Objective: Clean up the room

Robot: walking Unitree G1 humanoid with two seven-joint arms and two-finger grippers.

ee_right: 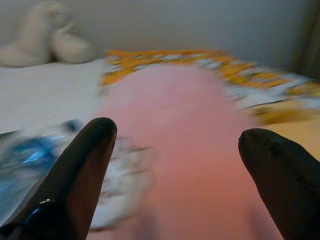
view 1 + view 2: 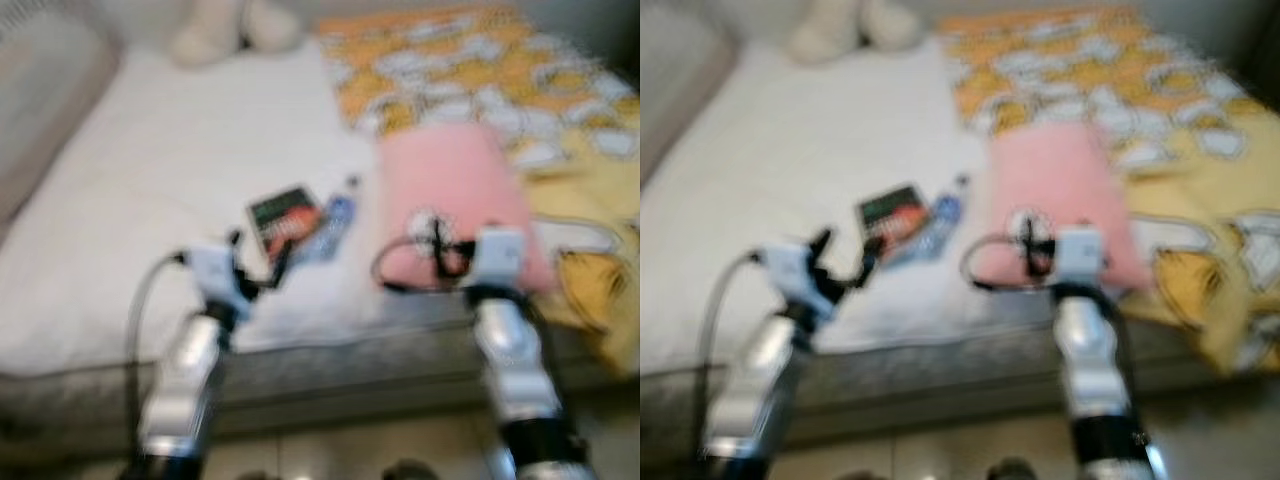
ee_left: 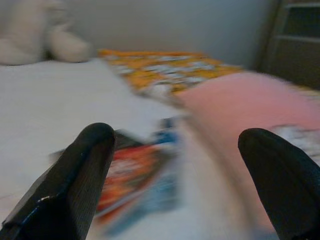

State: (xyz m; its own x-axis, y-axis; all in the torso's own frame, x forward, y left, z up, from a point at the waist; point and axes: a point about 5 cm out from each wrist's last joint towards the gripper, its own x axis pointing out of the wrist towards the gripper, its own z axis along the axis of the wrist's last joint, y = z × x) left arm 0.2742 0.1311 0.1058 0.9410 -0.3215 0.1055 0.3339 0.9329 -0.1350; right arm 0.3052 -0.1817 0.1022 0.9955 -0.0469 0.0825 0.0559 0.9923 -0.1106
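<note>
The robot stands at the near edge of a bed (image 2: 150, 180) with a white cover, both arms raised over it; all the pictures are blurred, so fine detail is lost. The clutter sits near the middle of the mattress: a book (image 2: 283, 222) with a dark, red-printed cover, and touching it at its three o'clock a small plastic bottle (image 2: 335, 222) with a blue label lying on its side. Just beyond the bottle, again at three o'clock, lies a pink pillow (image 2: 450, 195); past that, from one to three o'clock, a yellow patterned blanket (image 2: 500, 70) is rumpled toward the bed's edge. A pale stuffed toy (image 2: 235, 28) sits at twelve o'clock by the wall.

The left gripper (image 2: 262, 268) hovers just short of the book at its seven o'clock, fingers (image 3: 75, 175) spread wide and holding nothing; the right gripper (image 2: 437, 250) hangs over the near end of the pillow, likewise released and empty, its fingers (image 1: 80, 170) well apart.

The step in hand looks like the approach, with nothing yet picked up; I judge the book or bottle the likely first target. The next move calls for the left arm to advance and lower until the fingers straddle the book's near edge before closing; the soft cover may give underneath.
</note>
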